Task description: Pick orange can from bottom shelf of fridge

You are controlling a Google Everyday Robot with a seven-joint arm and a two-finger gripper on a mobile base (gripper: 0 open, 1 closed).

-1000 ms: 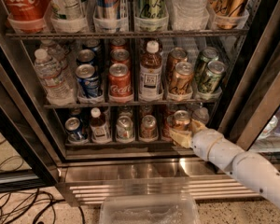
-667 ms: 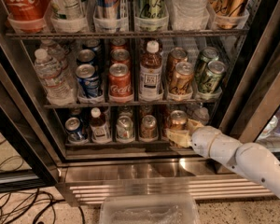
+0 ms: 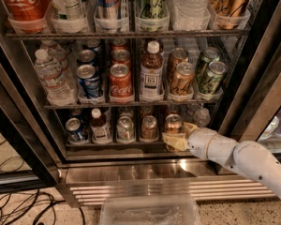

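Observation:
The fridge (image 3: 131,171) stands open with its dark racks full of drinks. On the bottom shelf (image 3: 113,145) the orange can (image 3: 172,122) stands upright, fifth row from the left, silver lid up. My gripper (image 3: 180,134) reaches in from the right on a white arm. Its pale fingers (image 3: 174,142) sit at the can's lower front and right side, closed on it, and hide the can's base. The can still rests on the shelf.
Left of the orange can on the same shelf stand two silver cans (image 3: 149,127), a small bottle (image 3: 100,125) and a blue can (image 3: 75,128); a clear bottle (image 3: 201,117) stands to its right. The rack above (image 3: 131,103) hangs close overhead. A clear plastic bin (image 3: 150,212) and cables (image 3: 18,205) lie on the floor.
The white arm has pushed slightly further left toward the shelf. The gripper stays at the orange can, which has moved slightly left.

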